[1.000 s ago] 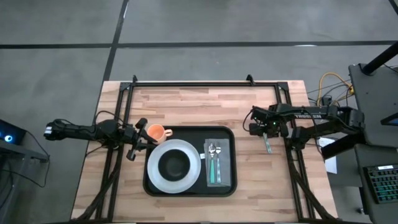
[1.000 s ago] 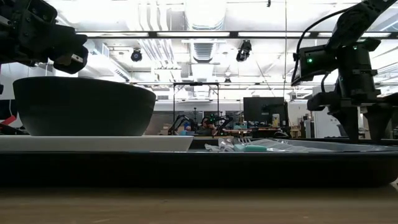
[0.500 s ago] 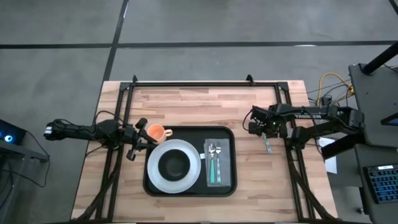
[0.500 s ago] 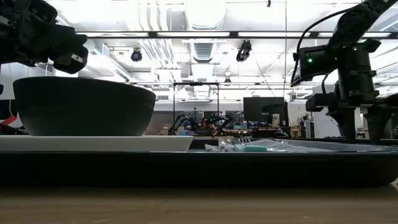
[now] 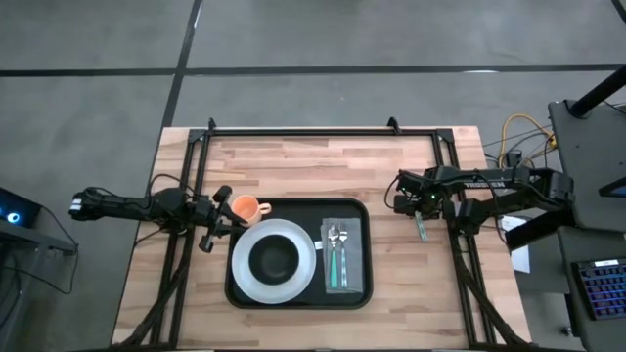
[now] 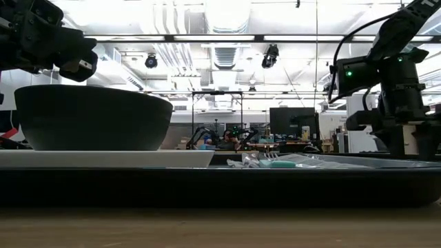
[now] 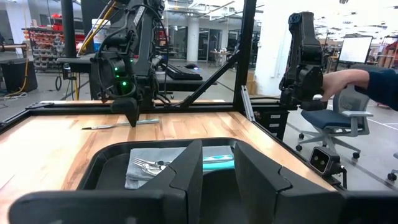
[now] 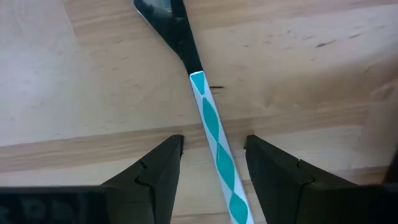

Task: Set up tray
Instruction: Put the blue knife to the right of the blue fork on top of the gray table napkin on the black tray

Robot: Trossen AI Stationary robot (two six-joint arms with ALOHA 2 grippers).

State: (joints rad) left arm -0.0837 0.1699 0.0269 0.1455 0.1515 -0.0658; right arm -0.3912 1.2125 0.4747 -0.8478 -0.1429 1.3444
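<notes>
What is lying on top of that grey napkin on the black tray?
On the grey napkin lie a fork and spoon with teal handles. The tray surface beneath the napkin is covered.

Legible text: "TROSSEN" on the right arm.

A pale wooden bench (image 5: 293, 166) stands on a grey floor (image 5: 323, 39) crossed by dark seams. Beyond it stretches a workshop with white ceiling ducts (image 6: 227, 21) and strip lights, a swivel chair (image 7: 326, 121) (a person's blue sleeve (image 7: 382, 78) beside it) and monitors (image 6: 286, 124).
</notes>
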